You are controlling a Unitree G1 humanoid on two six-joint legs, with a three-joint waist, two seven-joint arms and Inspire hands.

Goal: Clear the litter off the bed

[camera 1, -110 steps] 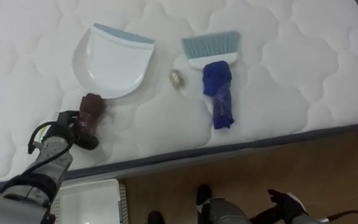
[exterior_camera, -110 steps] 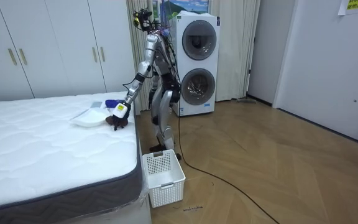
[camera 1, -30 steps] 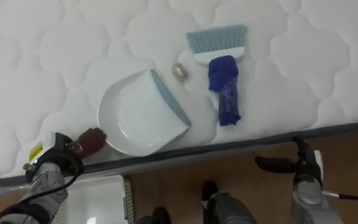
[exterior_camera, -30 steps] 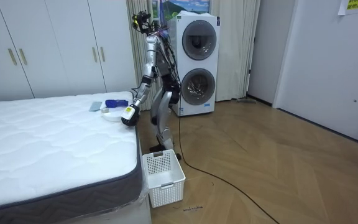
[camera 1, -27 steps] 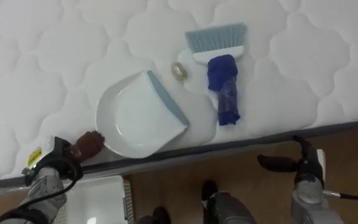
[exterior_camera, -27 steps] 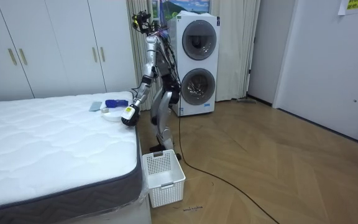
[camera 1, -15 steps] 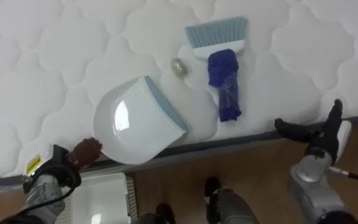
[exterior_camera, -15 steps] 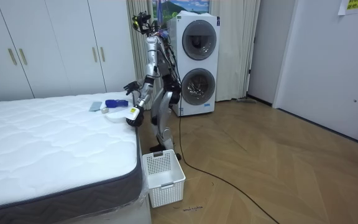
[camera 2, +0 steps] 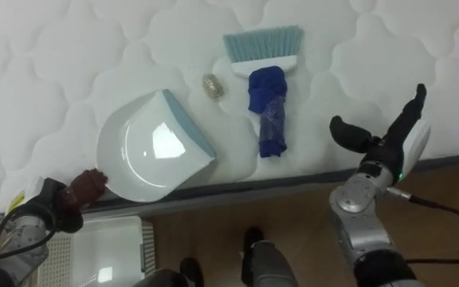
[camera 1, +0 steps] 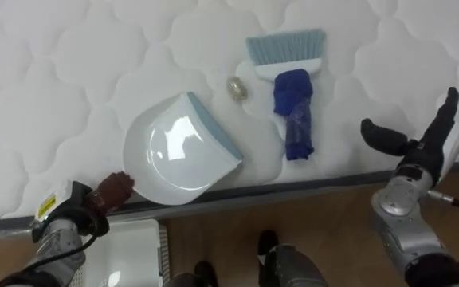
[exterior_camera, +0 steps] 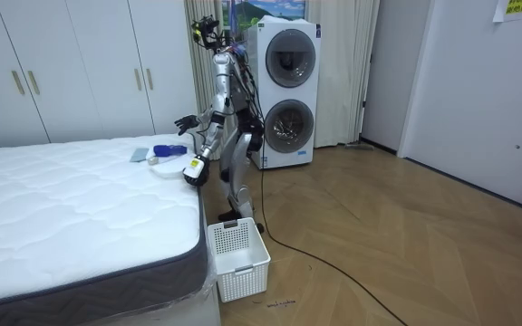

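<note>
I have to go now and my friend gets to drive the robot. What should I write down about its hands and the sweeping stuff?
Left hand: shut on the brown handle of the dustpan, at the near edge of the mattress.
Right hand: open, holding nothing, raised over the mattress edge to the right of the brush.
Things: the dustpan's blue lip faces a small crumpled scrap. The brush lies just right of the scrap. A white basket stands on the floor below.
Done: dustpan gripped.
Left: take the brush, sweep the scrap into the dustpan, probably tip it into the basket.
</note>
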